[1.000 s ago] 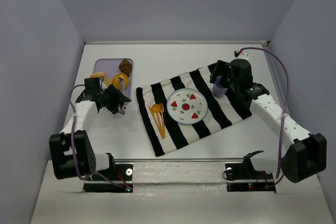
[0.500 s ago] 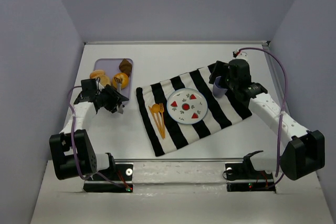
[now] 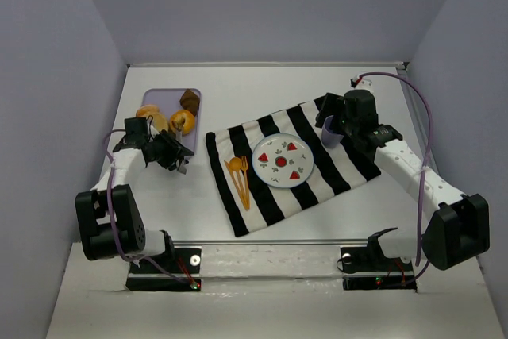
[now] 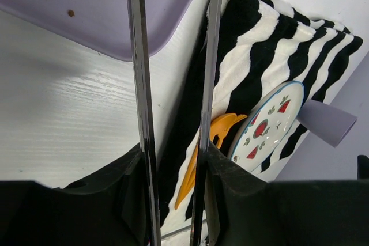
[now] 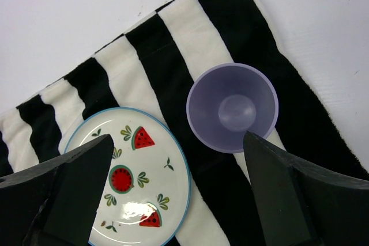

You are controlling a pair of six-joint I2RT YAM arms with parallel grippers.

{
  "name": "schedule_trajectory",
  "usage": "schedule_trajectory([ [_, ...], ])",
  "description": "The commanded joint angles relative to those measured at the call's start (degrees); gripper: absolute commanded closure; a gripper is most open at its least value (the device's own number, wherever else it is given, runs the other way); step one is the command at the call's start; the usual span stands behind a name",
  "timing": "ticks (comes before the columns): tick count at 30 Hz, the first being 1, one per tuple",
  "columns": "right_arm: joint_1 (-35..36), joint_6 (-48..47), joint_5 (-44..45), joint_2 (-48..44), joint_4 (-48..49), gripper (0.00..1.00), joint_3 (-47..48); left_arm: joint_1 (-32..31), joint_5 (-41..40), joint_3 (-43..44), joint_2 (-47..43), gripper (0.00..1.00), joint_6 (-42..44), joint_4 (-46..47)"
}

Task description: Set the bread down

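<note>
From above, the bread [image 3: 182, 121], a small glossy golden ring, lies in the near right part of a lavender tray [image 3: 163, 97] at the far left of the bench [image 3: 262, 85]. A paler ring [image 3: 149, 114] sits just beside it on the left and a dark brown lump [image 3: 190, 101] just behind it. The left fingers [image 3: 182, 164] hang over the bare bench just in front of the tray's near edge, apart from the bread. To the right, a black-and-white striped cloth [image 3: 262, 200] carries a plate [image 3: 282, 161] painted with watermelon slices, with an orange fork and spoon [image 3: 237, 174] beside its left rim. The right fingers [image 3: 325, 123] hover at the cloth's far corner over a purple cup [image 3: 330, 137]. In the left wrist view, the two thin arms of the metal tongs held between the fingers [image 4: 140, 84] stand a narrow gap apart, and run on past the tray's corner out of the top of the view. In the right wrist view, the fingers [image 5: 75, 194] are spread wide and empty. The cup stands upright on the cloth beside the plate, with one fingertip close to its rim.
</note>
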Motion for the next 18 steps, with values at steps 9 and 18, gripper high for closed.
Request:
schedule_trajectory([
  [9, -0.2, -0.4, 1.0, -0.2, 1.9, 0.0, 1.3, 0.6, 0.1, 3.8, -1.0, 0.77, 3.0, -3.7],
  [18, -0.2, -0.8, 1.2, -0.7, 1.9, 0.01, 1.3, 0.6, -1.1, 5.0, -7.3, 0.94, 3.9, -4.4],
])
